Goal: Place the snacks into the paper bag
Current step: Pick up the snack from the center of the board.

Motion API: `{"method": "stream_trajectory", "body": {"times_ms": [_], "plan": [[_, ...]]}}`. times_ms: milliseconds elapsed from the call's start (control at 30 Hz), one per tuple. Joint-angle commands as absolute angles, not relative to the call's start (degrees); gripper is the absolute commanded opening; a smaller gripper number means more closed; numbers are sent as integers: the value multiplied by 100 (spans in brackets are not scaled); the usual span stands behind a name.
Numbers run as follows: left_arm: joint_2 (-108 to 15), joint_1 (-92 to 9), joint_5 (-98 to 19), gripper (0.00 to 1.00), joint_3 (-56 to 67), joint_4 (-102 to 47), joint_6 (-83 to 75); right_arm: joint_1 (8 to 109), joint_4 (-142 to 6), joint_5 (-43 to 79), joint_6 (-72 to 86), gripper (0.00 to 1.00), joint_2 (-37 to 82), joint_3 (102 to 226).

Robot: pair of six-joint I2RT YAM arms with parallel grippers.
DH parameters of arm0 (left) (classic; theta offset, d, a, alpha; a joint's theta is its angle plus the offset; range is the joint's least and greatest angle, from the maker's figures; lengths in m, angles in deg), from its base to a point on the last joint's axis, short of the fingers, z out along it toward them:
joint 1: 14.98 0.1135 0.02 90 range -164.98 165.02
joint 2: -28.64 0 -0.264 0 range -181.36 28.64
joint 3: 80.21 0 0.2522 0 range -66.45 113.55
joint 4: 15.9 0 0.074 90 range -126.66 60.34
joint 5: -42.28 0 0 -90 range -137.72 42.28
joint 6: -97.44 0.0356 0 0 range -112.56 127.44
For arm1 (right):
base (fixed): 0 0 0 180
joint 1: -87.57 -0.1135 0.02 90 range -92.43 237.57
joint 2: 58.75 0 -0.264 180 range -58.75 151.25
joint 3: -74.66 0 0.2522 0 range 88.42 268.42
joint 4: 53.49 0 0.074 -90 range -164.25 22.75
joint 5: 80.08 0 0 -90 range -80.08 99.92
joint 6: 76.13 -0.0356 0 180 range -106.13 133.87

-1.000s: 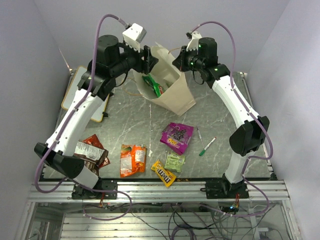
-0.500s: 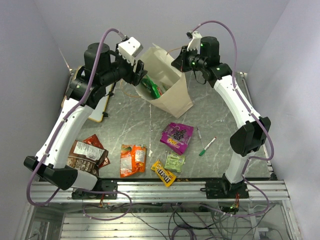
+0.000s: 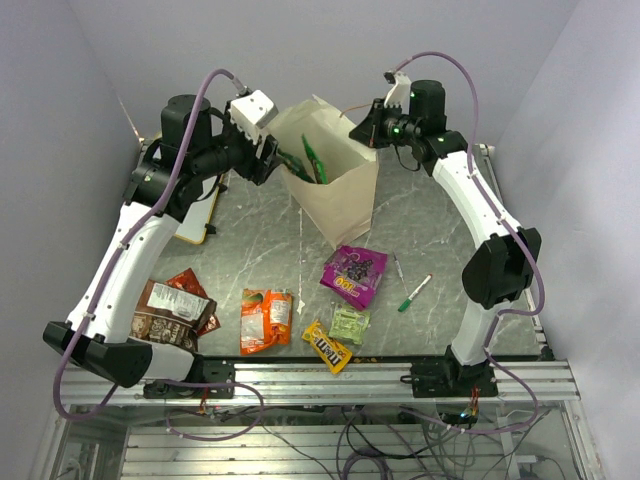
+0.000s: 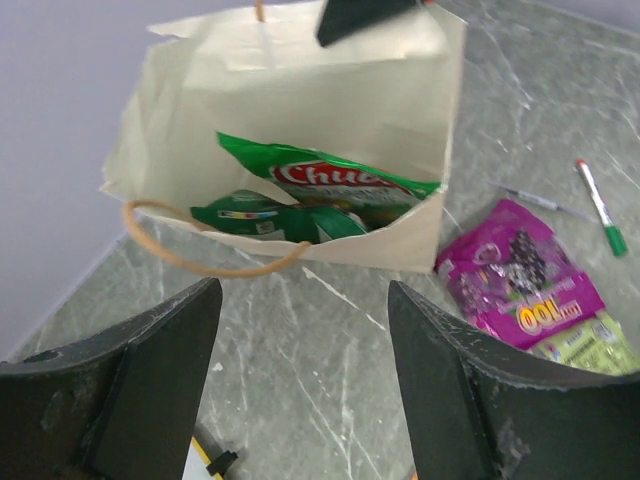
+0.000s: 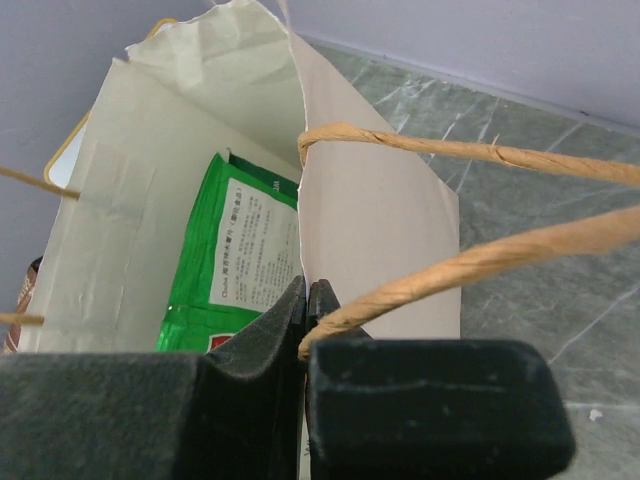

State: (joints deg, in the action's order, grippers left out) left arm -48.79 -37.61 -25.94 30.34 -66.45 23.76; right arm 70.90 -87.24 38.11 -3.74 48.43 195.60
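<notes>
The paper bag [image 3: 345,195] stands at the back middle of the table, mouth open. Green snack bags [image 3: 313,160] lie inside it, showing plainly in the left wrist view [image 4: 330,185] and the right wrist view [image 5: 240,260]. My right gripper [image 5: 307,300] is shut on the paper bag's rim by a handle [image 5: 450,150]; from above, the right gripper [image 3: 368,125] is at the far right of the mouth. My left gripper [image 3: 272,160] hangs open and empty just left of the bag [image 4: 300,90]. On the table lie a purple pouch [image 3: 353,273], pale green packet [image 3: 349,323], yellow M&M's [image 3: 327,346], orange bag [image 3: 265,320], red Doritos [image 3: 190,283] and brown bag [image 3: 172,310].
Two marker pens [image 3: 414,292] lie right of the purple pouch. A wood-framed whiteboard [image 3: 195,222] rests at the back left, partly under my left arm. The metal rail and arm bases run along the near edge.
My left gripper has pulled back leftward out of the bag's mouth, empty. The right gripper has kept its hold while the bag swung more upright.
</notes>
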Motion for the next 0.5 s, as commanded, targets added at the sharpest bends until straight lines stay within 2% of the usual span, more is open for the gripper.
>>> {"method": "stream_trajectory", "body": {"times_ms": [0, 133, 467], "plan": [[-4651, -3717, -1756, 79, 3055, -7343, 3072, 7059, -8455, 3970, -259, 0, 4795, 19647], [-4481, -3695, -1750, 79, 2842, -7779, 3421, 7054, -8461, 3951, -203, 0, 4765, 19628], [-3868, -3638, -2246, 79, 1286, -7968, 3900, 6986, -8363, 4101, -223, 0, 4619, 19522]]}}
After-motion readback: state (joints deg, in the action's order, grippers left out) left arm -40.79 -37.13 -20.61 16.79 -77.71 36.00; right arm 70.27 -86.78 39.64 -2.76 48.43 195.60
